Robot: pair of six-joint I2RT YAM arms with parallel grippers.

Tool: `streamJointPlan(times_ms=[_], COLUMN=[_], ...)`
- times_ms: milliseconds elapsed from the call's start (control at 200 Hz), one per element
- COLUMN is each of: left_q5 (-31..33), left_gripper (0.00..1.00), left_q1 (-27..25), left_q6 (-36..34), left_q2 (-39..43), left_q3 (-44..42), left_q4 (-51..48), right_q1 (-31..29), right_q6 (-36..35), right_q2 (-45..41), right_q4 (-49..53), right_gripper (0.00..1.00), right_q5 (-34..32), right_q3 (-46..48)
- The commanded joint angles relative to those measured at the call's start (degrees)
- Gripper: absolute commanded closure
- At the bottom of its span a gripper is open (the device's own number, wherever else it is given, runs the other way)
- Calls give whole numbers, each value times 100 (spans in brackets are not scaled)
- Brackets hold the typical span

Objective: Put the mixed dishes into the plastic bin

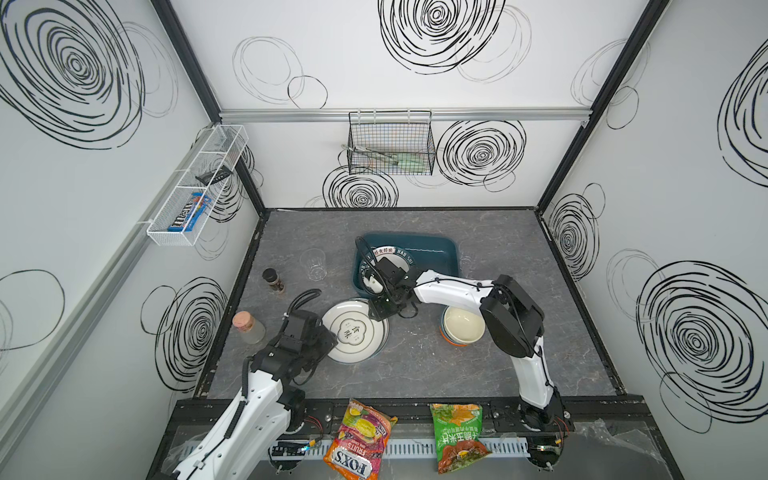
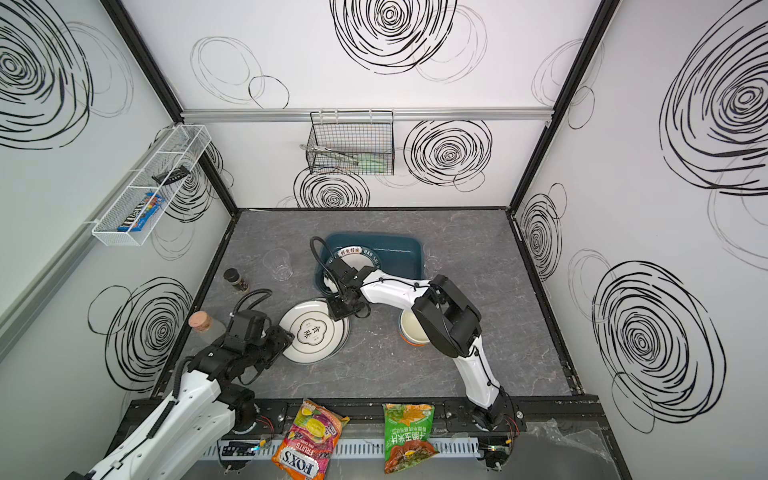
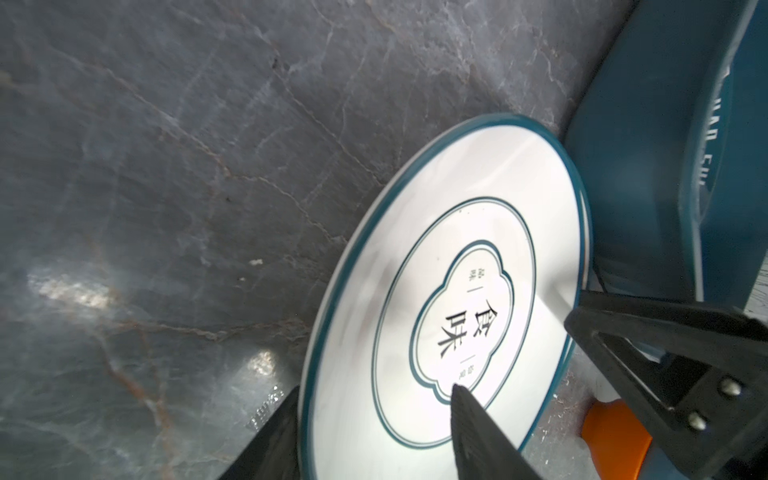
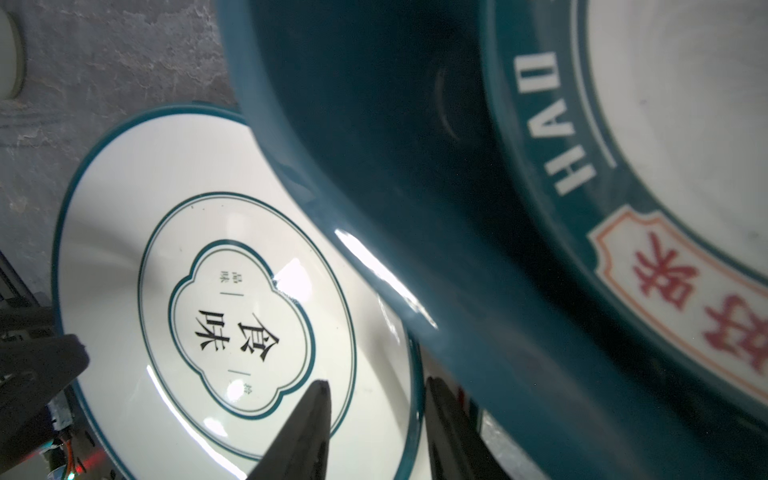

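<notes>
Your left pincer half open, straddling plate rim; your right pincer narrower, astride rim beside bin, grip unclear.

White-shelled arms have black joints, ribbed black cables (looped) and black fingers with silver screws.

Both top views are looking steeply down on the whole counter — wrist cameras are sharing a close-up quatrefoil plate.
</notes>
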State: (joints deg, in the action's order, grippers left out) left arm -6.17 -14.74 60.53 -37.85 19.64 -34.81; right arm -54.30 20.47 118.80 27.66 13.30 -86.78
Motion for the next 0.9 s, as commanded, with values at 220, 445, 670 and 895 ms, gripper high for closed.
streamJointPlan(times_ms=[220, 445, 670, 895], left_q5=[92, 73, 73, 74], left_gripper=[46, 55, 64, 75], left_q1=[-18, -8, -2, -11], left_q6=[18, 16, 12, 20], left_q2=[-108, -127, -110, -48], left_q3=[148, 143, 150, 177], left_q4=[-35, -20, -35, -101], right_q1=[-52, -54, -60, -59], right_q6=[-8, -6, -1, 4], right_q2=[63, 57, 42, 37], right_q4=[10, -38, -51, -66], right_gripper=[59, 59, 59, 59], right_q5=[134, 182, 182, 172], right_q3=[80, 107, 132, 168])
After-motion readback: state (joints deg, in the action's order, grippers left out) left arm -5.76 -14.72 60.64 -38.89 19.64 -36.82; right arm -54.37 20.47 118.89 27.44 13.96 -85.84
